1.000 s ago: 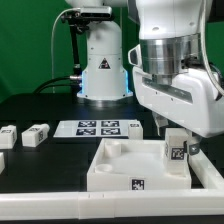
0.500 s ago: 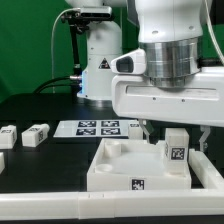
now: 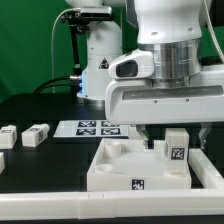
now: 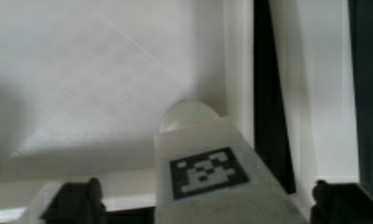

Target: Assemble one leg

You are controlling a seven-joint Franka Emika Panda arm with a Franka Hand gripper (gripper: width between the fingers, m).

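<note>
The leg (image 3: 176, 150), a stubby white block with a square marker tag, stands upright in the corner of the large white square piece (image 3: 115, 165) on the exterior view's right. My gripper (image 3: 176, 137) is open just above it, with one finger on each side of the leg and a gap at both. In the wrist view the leg (image 4: 209, 170) rises between the two dark fingertips (image 4: 76, 200), with the square piece (image 4: 94, 80) below it. My gripper (image 4: 202, 203) holds nothing.
Two more small white tagged blocks (image 3: 37, 135) (image 3: 8, 133) lie on the black table at the exterior view's left. The marker board (image 3: 98, 128) lies behind the square piece. The arm's base (image 3: 100, 60) stands at the back.
My wrist has turned, so the gripper body now lies broadside to the exterior view. The fingers have come to straddle the leg. The leg has not moved.
</note>
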